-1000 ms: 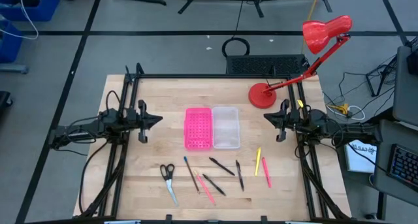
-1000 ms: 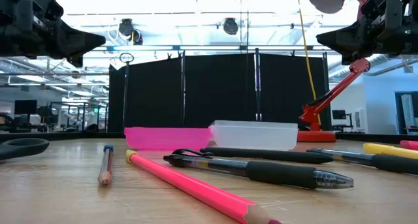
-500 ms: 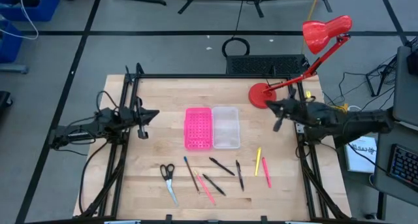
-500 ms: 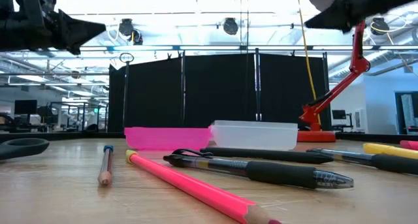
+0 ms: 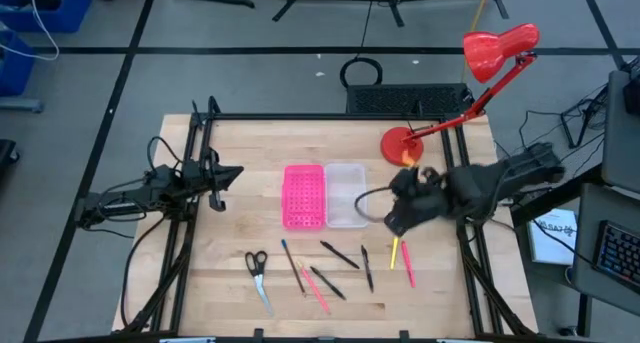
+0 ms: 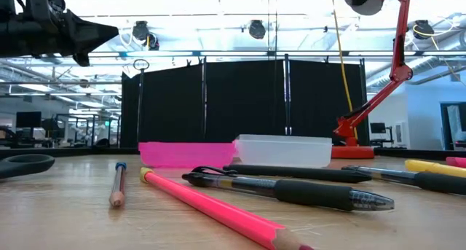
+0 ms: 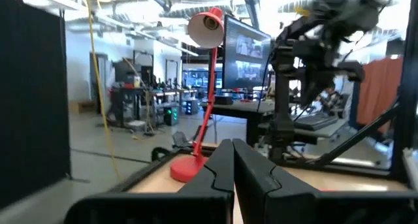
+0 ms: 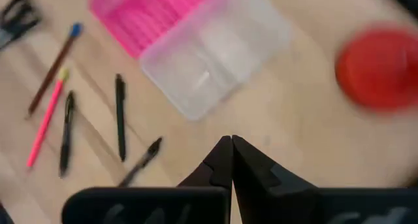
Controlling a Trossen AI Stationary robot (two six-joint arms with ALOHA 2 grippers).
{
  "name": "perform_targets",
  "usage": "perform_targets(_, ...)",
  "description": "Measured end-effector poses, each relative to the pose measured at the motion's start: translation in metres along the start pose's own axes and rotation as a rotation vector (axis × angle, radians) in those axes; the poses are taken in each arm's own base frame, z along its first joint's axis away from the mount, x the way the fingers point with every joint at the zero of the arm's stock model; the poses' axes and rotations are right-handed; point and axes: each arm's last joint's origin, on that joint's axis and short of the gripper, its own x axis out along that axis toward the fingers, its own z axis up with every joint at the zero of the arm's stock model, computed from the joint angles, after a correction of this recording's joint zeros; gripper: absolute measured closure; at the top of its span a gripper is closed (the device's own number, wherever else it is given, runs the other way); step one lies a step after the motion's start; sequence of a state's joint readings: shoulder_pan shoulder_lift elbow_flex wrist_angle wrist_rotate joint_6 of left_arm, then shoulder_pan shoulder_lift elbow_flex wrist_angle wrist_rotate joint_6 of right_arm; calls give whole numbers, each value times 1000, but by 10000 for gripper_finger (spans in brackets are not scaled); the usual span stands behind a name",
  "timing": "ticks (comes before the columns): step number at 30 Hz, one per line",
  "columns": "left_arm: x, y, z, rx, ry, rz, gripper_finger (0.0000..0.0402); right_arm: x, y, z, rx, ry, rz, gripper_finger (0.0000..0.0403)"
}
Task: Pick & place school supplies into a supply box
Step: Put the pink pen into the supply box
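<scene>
Judging by their look, the pens and pencils (image 5: 340, 266) are light, stiff, slick sticks, best pinched across the middle of the barrel. My right gripper (image 5: 392, 223), fingers clenched on nothing, hangs over the table with the yellow pencil (image 5: 395, 247) just beyond its tip and the clear supply box (image 5: 345, 194) just beside it. My left gripper (image 5: 232, 175), also clenched and empty, waits well apart from the supplies.

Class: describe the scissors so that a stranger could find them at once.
Start at the pink dotted tray mid-table. Go towards the table's near edge, left of the row of pens: the scissors lie there. Only they have black loop handles and silver blades.
</scene>
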State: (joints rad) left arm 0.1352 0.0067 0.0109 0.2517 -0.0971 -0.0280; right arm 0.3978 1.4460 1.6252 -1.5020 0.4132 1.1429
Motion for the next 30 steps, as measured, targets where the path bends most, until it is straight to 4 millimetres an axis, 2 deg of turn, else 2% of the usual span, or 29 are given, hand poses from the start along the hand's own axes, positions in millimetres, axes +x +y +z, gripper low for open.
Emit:
perform_targets(2,0,0,0,-28,3,-5,394,0,13,-9,82,73,-47,403)
perform_targets(6,0,-1,0,-34,4,-19,394,11,40,-31,158,154,-24,396)
perform_targets(11,0,-1,-1,-32,15,-18,394,30,51,-62,170,234,-169,345)
perform_targets(18,0,0,-2,8,20,-17,394,63,46,-91,269,314,-346,228)
perform_targets(21,0,0,-2,31,22,-18,394,76,45,-98,322,336,-349,192)
perform_targets(25,0,0,-2,35,23,-18,394,87,46,-105,352,366,-330,163)
perform_targets(30,0,0,-2,35,23,-17,394,103,51,-112,430,374,-265,154)
